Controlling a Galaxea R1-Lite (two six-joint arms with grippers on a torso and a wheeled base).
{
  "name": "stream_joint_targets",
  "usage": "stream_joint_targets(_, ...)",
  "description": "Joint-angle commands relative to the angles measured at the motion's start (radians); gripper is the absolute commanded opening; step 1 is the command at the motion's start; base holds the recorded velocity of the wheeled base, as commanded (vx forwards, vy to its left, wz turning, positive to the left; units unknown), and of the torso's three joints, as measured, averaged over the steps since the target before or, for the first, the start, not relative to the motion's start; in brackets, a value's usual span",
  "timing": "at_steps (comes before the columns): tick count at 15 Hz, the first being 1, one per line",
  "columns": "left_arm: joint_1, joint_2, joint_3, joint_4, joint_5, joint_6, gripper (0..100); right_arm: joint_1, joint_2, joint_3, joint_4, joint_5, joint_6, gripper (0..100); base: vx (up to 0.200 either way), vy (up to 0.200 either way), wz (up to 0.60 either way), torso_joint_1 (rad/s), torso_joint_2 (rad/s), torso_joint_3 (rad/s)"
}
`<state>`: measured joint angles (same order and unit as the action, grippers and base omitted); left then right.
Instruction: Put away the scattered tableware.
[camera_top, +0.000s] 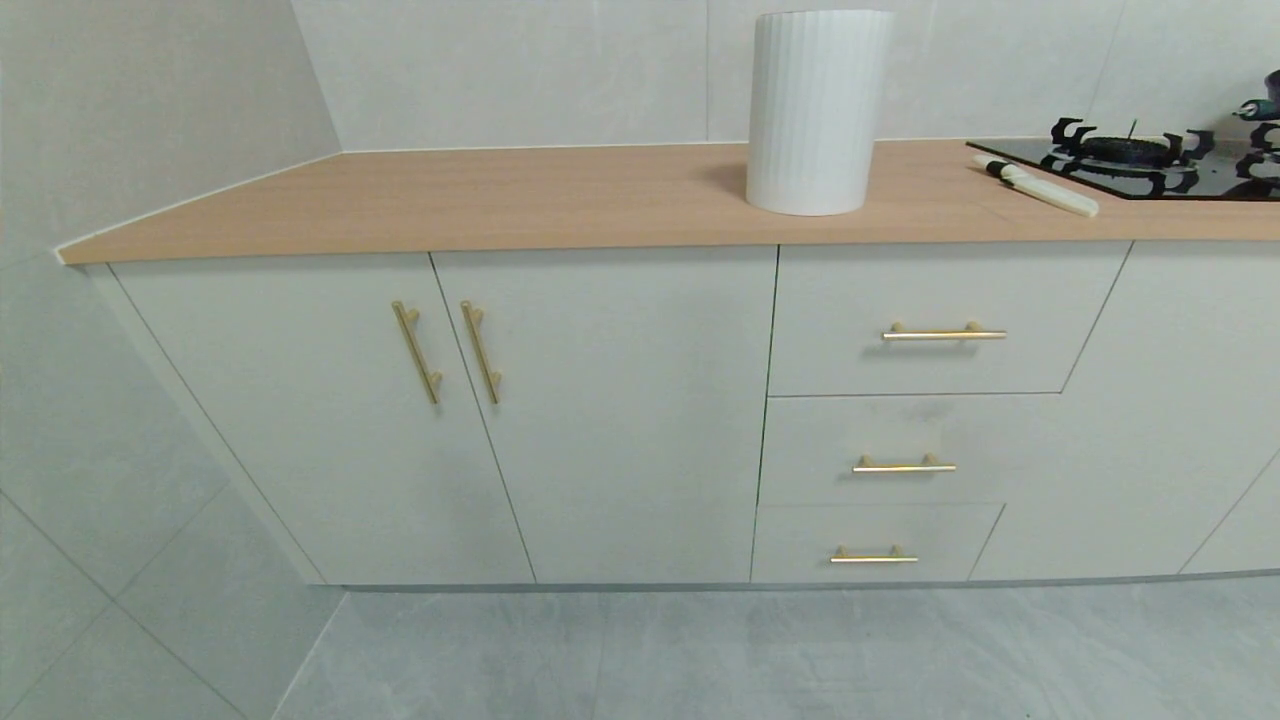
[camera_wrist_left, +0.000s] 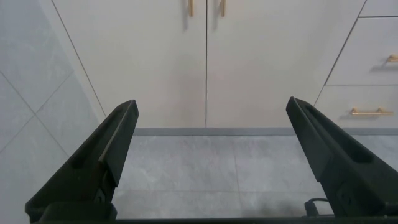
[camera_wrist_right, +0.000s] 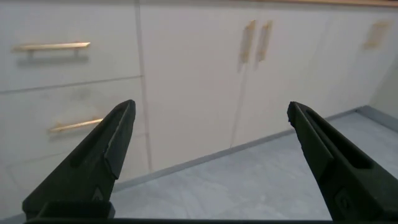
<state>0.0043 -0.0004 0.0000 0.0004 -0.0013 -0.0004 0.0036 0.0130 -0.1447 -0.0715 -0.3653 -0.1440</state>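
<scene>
Grey tiles covered the wall (camera_top: 150, 110) and the floor (camera_top: 700, 650) around a run of pale cabinets under a wooden worktop (camera_top: 450, 200). From the head camera the worktop was in full sight. A ribbed white canister (camera_top: 815, 110) stood right of centre, its inside hidden from view, so what it held could not be told. Near the right end a long pale utensil (camera_top: 1040, 188) with a dark tip lay flat on the wood, touching or just beside the near left corner of a black hob (camera_top: 1130, 160). Whether it was a knife or something else was hard to make out. The hob ran off the right edge, as did a dark object above it.

Below the worktop were double doors (camera_top: 320, 420) on the left and three stacked drawers (camera_top: 930, 320) to their right, all with gold bar handles.

The wrist cameras sat low and took in cabinet fronts and floor rather than the worktop. The left gripper (camera_wrist_left: 211, 106) hung near the floor facing the double doors, its fingers spread wide with nothing between them. The right gripper (camera_wrist_right: 210, 107) faced drawer fronts and a pair of doors, its fingers likewise spread wide and holding nothing. Both were well apart from the utensil.
</scene>
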Motion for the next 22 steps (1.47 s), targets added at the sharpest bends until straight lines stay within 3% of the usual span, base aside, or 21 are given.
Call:
stream_joint_targets(1,0.000,0.000,0.000,0.000,0.000,-0.001,100,-0.002,-0.013,0.145,-0.083,0.230,0.067,100,0.000,0.000,0.00,0.000,0.00,0.000)
stream_joint_targets(3,0.000,0.000,0.000,0.001,0.000,0.000,100,-0.001,-0.013,0.145,-0.042,0.315,0.119,100,0.000,0.000,0.00,0.000,0.00,0.000)
stream_joint_targets(5,0.000,0.000,0.000,0.000,0.000,0.000,100,-0.001,-0.013,0.142,0.091,0.345,0.124,100,0.000,0.000,0.00,0.000,0.00,0.000)
stream_joint_targets(18,0.000,0.000,0.000,0.000,-0.002,0.010,100,-0.002,-0.013,0.143,0.073,0.342,0.126,100,0.000,0.000,0.00,0.000,0.00,0.000)
stream_joint_targets(22,0.000,0.000,0.000,0.000,-0.002,0.007,100,-0.001,-0.013,0.145,0.073,0.344,0.126,100,0.200,0.000,0.00,0.001,0.00,0.005)
